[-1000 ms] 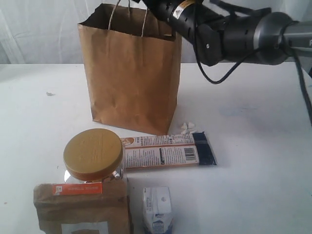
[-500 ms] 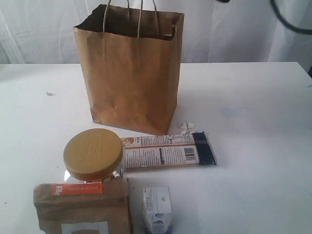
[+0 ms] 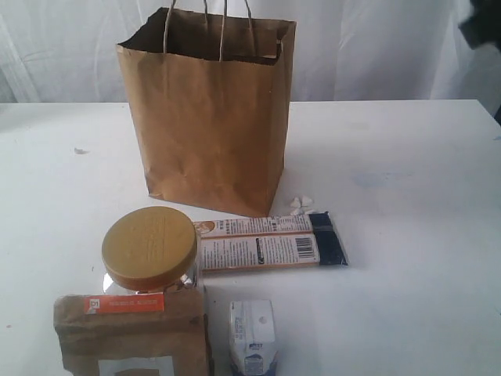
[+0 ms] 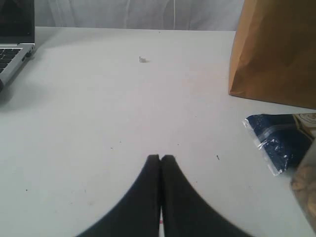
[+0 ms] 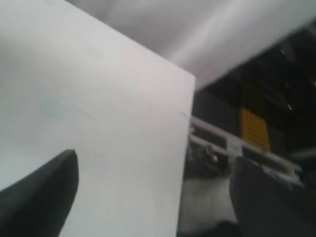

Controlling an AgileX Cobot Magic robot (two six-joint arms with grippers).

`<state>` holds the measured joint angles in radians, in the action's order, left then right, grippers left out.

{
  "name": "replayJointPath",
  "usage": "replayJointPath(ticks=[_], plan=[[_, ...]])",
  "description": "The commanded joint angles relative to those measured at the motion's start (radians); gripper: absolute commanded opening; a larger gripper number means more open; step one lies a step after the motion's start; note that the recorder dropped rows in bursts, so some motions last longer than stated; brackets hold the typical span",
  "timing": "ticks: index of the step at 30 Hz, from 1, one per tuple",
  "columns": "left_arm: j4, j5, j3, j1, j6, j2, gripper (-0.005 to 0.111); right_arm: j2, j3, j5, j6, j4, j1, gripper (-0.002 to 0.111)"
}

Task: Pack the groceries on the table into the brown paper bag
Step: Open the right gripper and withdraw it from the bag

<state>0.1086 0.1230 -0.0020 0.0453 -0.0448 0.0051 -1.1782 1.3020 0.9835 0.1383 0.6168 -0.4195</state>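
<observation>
The brown paper bag (image 3: pixel 207 117) stands upright toward the back of the white surface (image 3: pixel 407 235), its mouth open. Just in front of it lies the long navy-orange packet (image 3: pixel 270 243), beside the clear jar (image 3: pixel 150 249) with its mustard-yellow lid. Nearer still are the brown paper pouch (image 3: pixel 131 333), in front of the jar, and the small white carton (image 3: pixel 253 337) next to it. The left pincer (image 4: pixel 161 159) is pressed shut on nothing, low over bare surface near the bag. The right pincer (image 5: pixel 155 163) is spread wide and empty, over the surface's edge.
</observation>
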Motion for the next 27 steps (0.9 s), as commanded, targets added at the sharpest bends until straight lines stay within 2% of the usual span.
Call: replayJointPath(ticks=[1,7,8,10,13,17,18,21,24,25,27], plan=[[0.006,0.001,0.002,0.001,-0.001,-0.005,0.0,0.008,-0.145,-0.009,0.092,0.088,0.122,0.077],[0.006,0.001,0.002,0.001,-0.001,-0.005,0.0,-0.056,-0.327,-0.296,0.218,0.061,0.147,0.077],[0.006,0.001,0.002,0.001,-0.001,-0.005,0.0,-0.091,-0.347,-0.318,0.296,0.073,0.147,0.075],[0.006,0.001,0.002,0.001,-0.001,-0.005,0.0,-0.126,-0.365,-0.337,0.323,0.082,0.147,0.068],[0.006,0.001,0.002,0.001,-0.001,-0.005,0.0,-0.176,-0.384,-0.366,0.345,0.083,0.147,0.05],[0.006,0.001,0.002,0.001,-0.001,-0.005,0.0,-0.202,-0.414,-0.398,0.448,0.079,0.147,0.004],[0.006,0.001,0.002,0.001,-0.001,-0.005,0.0,-0.185,-0.436,-0.433,0.527,0.079,0.152,0.0],[0.006,0.001,0.002,0.001,-0.001,-0.005,0.0,-0.042,-0.524,-0.566,0.667,0.101,0.153,0.0],[0.006,0.001,0.002,0.001,-0.001,-0.005,0.0,0.28,-0.684,-0.868,0.768,0.273,0.153,0.0],[0.006,0.001,0.002,0.001,-0.001,-0.005,0.0,0.4,-0.733,-0.896,0.763,0.333,0.153,0.0],[0.006,0.001,0.002,0.001,-0.001,-0.005,0.0,0.502,-0.765,-0.865,0.763,0.349,0.153,0.0]])
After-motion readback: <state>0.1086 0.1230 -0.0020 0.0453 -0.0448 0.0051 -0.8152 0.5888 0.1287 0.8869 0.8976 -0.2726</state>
